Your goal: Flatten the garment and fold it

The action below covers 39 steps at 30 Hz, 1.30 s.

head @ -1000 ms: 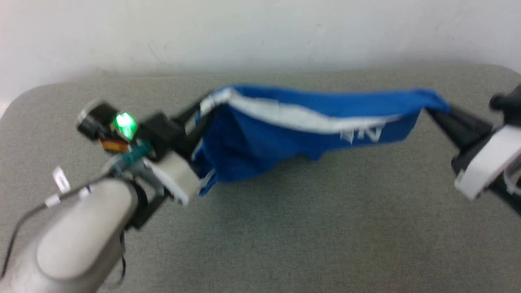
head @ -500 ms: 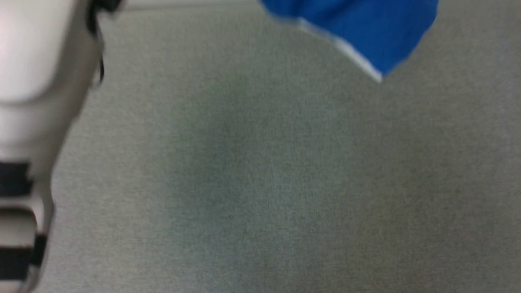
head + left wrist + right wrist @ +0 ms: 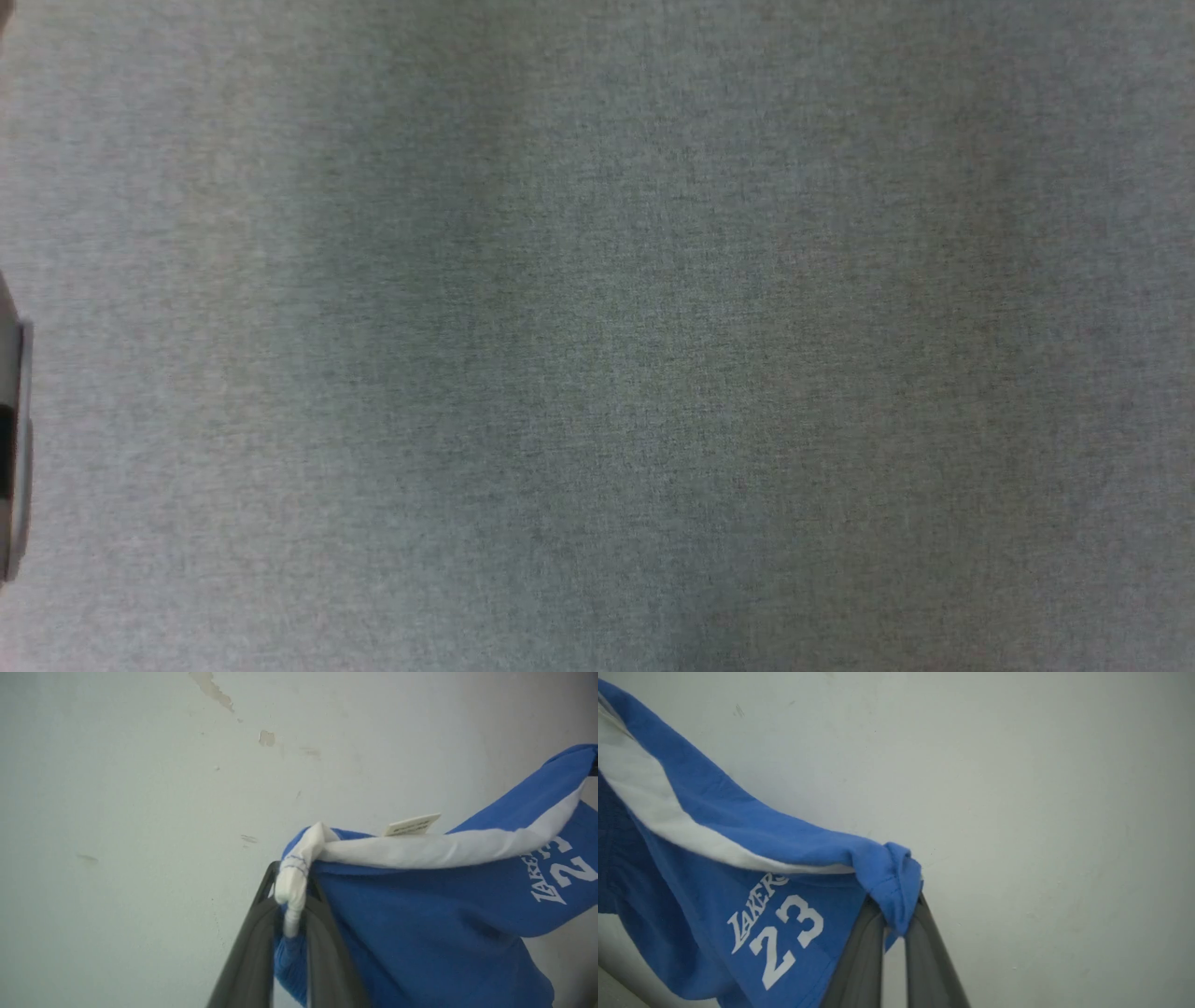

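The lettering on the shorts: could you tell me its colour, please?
White lettering on blue shorts; clearest in right wrist view.

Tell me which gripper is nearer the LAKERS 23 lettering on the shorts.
Right. The right gripper pinches the blue corner just beside the lettering; the left gripper holds the white-striped corner at the opposite end of the shorts, well away from it.

Head camera tips steeply down, sitting very near the grey desk (image 3: 597, 336), its weave sharp enough to read. Left wrist camera rides behind the left end effector (image 3: 292, 884) and sights along its fingers at a pale wall (image 3: 117, 788), close in. Right wrist camera does likewise along the right end effector (image 3: 896, 914), facing the wall too. Both wrist views share the garment (image 3: 420, 914), with its white lettering (image 3: 770, 924) in each.
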Available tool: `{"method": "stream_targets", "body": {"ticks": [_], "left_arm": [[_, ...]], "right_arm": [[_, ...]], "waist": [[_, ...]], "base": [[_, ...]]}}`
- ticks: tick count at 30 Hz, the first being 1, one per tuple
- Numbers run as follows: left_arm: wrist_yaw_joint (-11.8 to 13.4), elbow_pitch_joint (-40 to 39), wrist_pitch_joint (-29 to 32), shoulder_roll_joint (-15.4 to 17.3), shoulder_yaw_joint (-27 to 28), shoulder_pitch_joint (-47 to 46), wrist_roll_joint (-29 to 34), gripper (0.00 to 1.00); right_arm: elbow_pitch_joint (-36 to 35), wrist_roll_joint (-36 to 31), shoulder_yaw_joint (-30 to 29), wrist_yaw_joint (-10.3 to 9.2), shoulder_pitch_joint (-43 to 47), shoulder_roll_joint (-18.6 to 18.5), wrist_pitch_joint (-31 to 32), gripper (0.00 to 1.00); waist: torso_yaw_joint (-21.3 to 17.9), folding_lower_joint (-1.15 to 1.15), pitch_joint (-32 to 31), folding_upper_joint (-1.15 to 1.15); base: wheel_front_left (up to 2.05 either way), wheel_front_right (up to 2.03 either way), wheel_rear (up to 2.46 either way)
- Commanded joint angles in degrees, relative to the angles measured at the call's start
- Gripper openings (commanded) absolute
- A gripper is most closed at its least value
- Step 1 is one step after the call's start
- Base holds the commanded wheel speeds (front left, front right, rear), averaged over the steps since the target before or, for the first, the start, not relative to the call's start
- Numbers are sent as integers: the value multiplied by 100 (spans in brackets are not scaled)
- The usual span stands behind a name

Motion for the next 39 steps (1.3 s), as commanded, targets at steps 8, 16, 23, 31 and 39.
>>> {"method": "stream_targets", "body": {"ticks": [8, 16, 23, 31, 39], "left_arm": [[81, 1, -288, 287, -290, 2121, -92, 0], [483, -814, -365, 568, -605, 5138, -252, 0], [697, -1537, -244, 935, -985, 6917, -311, 0], [1156, -2121, 158, 1348, -1156, 8493, -537, 0], [1580, -2881, 506, 1643, -1272, 9612, -728, 0]], "right_arm": [[176, 272, 898, -6, 1610, -113, -767, 0], [-369, 721, 1617, -6, 3863, -639, -1215, 0], [-1057, 852, 1934, -6, 5548, -1067, -906, 0], [-1813, 996, 1927, -6, 7392, -1263, -407, 0], [-2462, 891, 1021, -6, 9204, -1095, -119, 0]], "waist": [[-49, -2, -292, 0], [31, -2, -1180, 0], [21, -2, -2032, 0], [-42, -2, -2798, 0], [50, -2, -3126, 0]], "base": [[0, 0, 0], [0, 0, 0], [0, 0, 0], [0, 0, 0], [0, 0, 0]]}}
